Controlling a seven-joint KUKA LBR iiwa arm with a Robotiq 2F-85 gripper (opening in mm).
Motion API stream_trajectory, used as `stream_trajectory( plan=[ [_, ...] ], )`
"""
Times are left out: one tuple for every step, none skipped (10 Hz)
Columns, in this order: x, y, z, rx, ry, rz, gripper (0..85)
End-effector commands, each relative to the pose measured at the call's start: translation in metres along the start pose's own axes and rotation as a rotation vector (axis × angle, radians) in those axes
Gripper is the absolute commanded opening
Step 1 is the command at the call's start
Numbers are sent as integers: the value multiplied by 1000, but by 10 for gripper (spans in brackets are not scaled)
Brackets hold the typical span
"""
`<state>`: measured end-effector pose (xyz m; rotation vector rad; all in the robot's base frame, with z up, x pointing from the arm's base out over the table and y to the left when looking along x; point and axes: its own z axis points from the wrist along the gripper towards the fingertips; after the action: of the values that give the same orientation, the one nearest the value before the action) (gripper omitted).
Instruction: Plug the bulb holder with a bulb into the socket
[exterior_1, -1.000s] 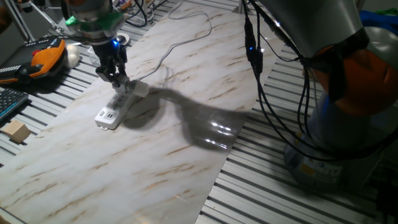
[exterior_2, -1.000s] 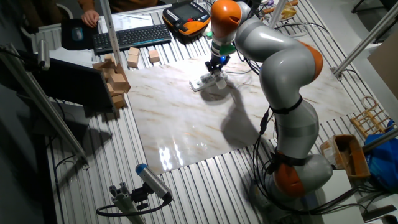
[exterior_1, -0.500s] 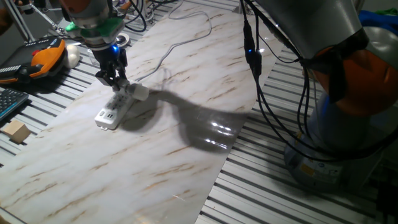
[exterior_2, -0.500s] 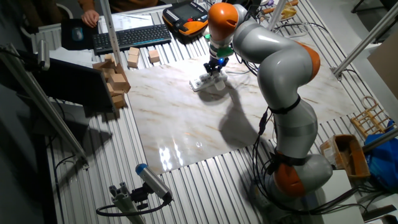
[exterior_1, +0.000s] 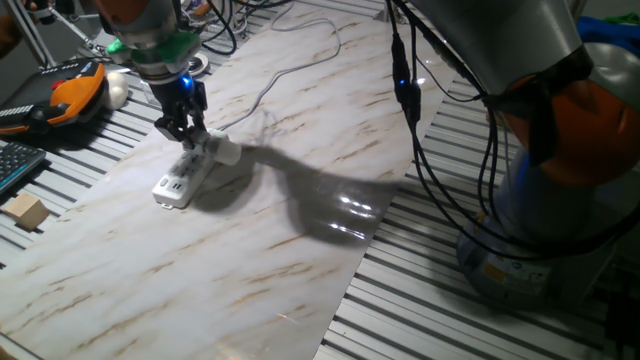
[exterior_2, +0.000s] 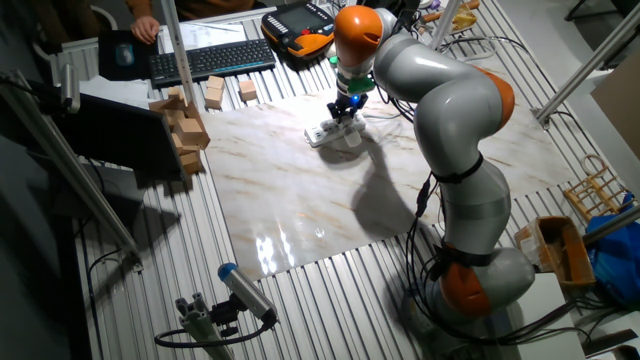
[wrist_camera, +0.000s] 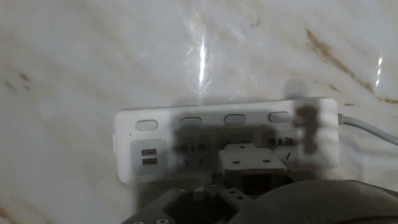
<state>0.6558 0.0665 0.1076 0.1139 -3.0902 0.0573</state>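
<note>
On marble-patterned board (exterior_1: 300, 260), near the middle of its left edge: gripper (exterior_1: 184, 128) pointing down over socket (exterior_1: 186, 172), fingers pinching bulb holder (wrist_camera: 252, 167). Holder sits just above strip's outlet row in hand view; whether seated cannot tell. Bulb (exterior_1: 228, 151) juts sideways from gripper, toward board centre. Socket lies flat, pale cord (exterior_1: 290, 60) trailing away toward far edge. Beyond: orange tool (exterior_1: 70, 92) and white ball (exterior_1: 118, 92) on slatted table (exterior_1: 480, 320); wooden block (exterior_1: 26, 212) at left.

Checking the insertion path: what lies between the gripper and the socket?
Only the bulb holder, in the gripper directly over the socket; the hand view shows it.
</note>
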Motion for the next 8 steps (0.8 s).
stream_trajectory(
  plan=[
    [0, 0, 0, 1, 0, 2, 0],
    [0, -1, 1, 3, -3, 2, 0],
    [0, -2, 2, 3, -5, 2, 0],
    [0, -3, 3, 1, -5, -1, 0],
    [1, -3, 4, 0, -6, 0, 0],
    [1, -2, 5, 0, -8, 5, 0],
    [2, -1, 6, 0, -8, 10, 0],
    [1, 0, 9, 3, -8, 11, 0]
  ],
)
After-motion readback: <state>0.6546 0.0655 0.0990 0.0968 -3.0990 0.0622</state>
